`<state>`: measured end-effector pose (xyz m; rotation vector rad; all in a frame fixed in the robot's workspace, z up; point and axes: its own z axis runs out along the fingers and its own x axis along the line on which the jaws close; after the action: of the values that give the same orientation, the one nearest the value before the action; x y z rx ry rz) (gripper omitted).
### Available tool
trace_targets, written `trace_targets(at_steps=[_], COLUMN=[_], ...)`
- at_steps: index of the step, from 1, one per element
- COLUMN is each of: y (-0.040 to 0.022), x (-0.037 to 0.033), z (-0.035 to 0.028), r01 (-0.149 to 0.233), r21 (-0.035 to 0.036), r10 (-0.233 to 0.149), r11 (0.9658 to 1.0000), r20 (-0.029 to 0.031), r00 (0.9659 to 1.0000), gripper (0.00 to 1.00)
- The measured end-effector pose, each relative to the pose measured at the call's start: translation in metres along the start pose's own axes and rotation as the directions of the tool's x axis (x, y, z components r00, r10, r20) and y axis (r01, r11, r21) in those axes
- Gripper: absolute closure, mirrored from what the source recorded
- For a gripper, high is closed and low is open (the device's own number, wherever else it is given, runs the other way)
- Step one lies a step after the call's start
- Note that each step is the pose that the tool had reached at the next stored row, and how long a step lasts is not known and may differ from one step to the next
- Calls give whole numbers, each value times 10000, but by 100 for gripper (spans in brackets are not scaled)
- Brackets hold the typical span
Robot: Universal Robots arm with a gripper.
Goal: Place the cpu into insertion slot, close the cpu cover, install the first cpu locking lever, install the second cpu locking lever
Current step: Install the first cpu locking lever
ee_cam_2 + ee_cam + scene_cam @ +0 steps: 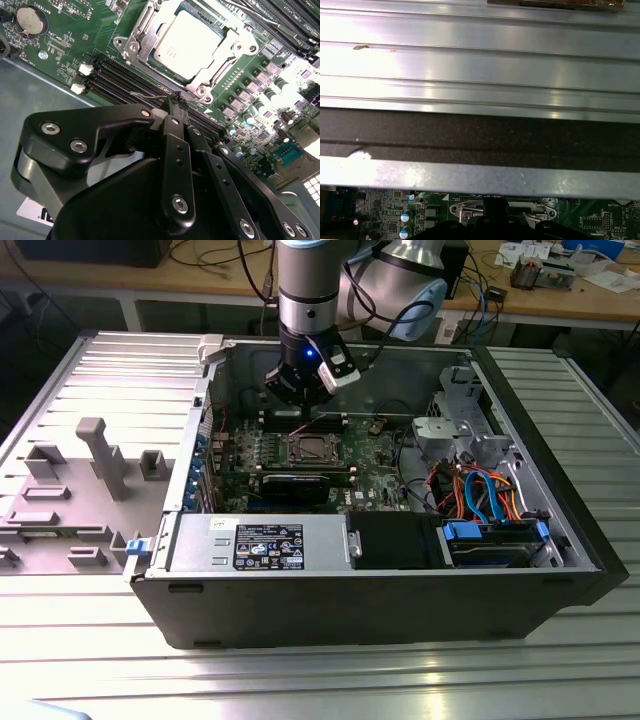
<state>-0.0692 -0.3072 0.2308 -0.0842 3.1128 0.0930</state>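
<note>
The arm [305, 285] has a silver-grey cylindrical wrist segment with a light blue joint cap beside it and black cables routed behind. A black wrist module below carries a lit blue indicator. The gripper [176, 100] is matt black: broad rounded link plates, narrow finger bars, and silver socket-head screws (two on the outer link, several along the bars).

Ribbed metal surface [480, 65] above green circuit board [385, 215] with silver brackets [465, 210].
</note>
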Motion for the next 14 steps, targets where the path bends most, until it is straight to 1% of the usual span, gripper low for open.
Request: trace_targets(at_steps=[4, 8, 14], y=[0, -2, -6], x=[-3, -16, -63], z=[4, 22, 44], r01=[1, -3, -4], r21=[1, -1, 0], r10=[-1, 3, 4], r11=[10000, 10000, 10000], r20=[0, 1, 1], r00=[10000, 10000, 10000], gripper=[89, 89, 89])
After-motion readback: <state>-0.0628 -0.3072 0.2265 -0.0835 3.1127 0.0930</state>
